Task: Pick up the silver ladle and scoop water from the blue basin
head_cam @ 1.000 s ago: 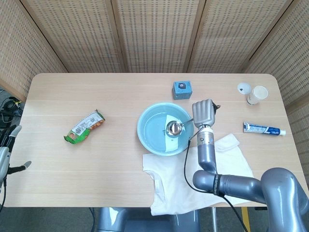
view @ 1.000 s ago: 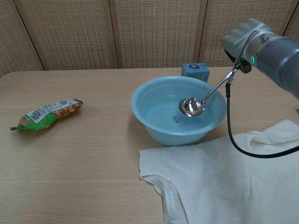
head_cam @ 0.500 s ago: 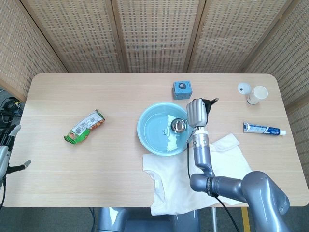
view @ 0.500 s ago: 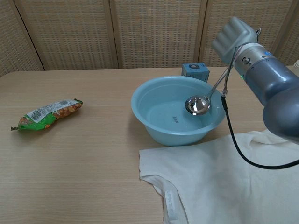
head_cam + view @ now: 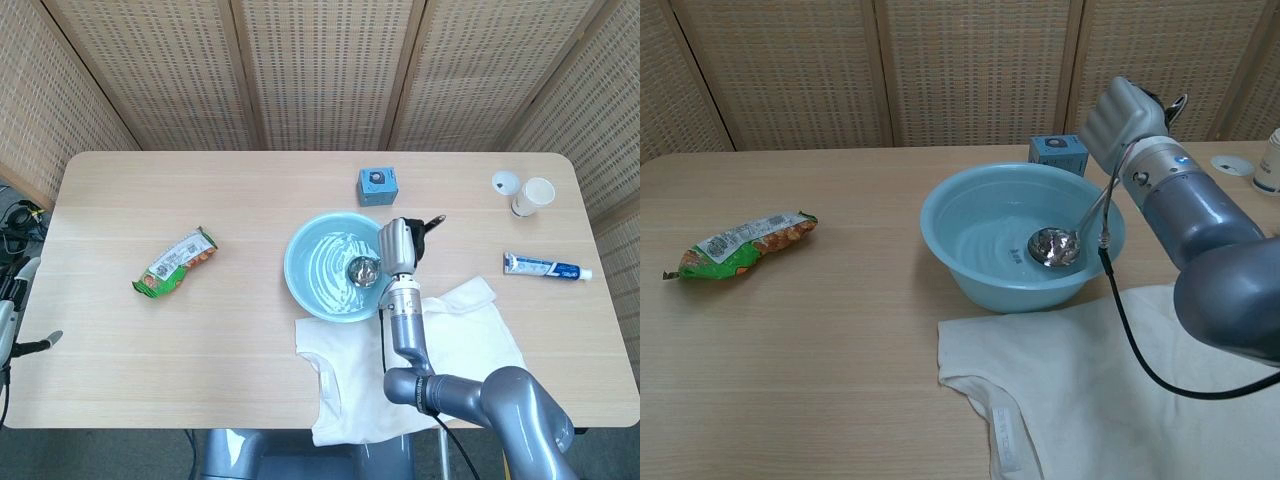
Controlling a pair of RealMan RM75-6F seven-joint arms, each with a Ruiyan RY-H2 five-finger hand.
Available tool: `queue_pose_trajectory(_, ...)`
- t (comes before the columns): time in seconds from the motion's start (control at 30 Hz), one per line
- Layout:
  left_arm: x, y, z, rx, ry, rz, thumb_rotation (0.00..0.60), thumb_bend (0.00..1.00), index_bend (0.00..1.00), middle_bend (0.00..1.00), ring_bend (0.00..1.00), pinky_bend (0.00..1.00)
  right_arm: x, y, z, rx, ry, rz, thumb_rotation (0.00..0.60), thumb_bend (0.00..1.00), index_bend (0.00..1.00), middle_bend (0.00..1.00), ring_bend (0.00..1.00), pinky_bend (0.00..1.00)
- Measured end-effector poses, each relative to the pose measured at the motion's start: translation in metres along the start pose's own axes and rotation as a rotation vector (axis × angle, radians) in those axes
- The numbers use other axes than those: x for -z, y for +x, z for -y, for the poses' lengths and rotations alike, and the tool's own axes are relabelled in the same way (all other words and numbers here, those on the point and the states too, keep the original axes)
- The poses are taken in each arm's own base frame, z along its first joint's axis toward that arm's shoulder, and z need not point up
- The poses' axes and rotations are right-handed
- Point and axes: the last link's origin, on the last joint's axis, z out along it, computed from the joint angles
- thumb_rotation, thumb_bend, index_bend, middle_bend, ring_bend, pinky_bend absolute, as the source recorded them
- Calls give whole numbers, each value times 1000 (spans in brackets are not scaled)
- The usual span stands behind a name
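At the basin's [image 5: 970, 262] three o'clock rim, my right hand [image 5: 1122, 117] has its fingers [image 5: 392, 243] wrapped round the shiny steel ladle [image 5: 1054, 246], bowl dipped in rippled water [image 5: 325, 265].

No lettering can be read in either view; the green and orange snack packet [image 5: 175, 263] near the table's left edge carries print too small to make out; the toothpaste tube [image 5: 546, 267] by the right edge shows blue and white markings that stay illegible; the small blue box [image 5: 378, 185] toward the far edge bears only a round mark on top, no words.
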Motion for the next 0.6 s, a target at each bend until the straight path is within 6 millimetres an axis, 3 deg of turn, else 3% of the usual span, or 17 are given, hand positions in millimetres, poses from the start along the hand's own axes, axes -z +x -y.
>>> queue_pose_trajectory(0.27,0,0,1,5,0,2,600,0,0,0,0,0,2,-4,5,-49,19,52,600,809,717,1000,1000,1000)
queue_pose_trajectory(0.6,0,0,0,7,-1,6,600,0,0,0,0,0,3,4,-2,-332,66,229,600,809,717,1000,1000,1000)
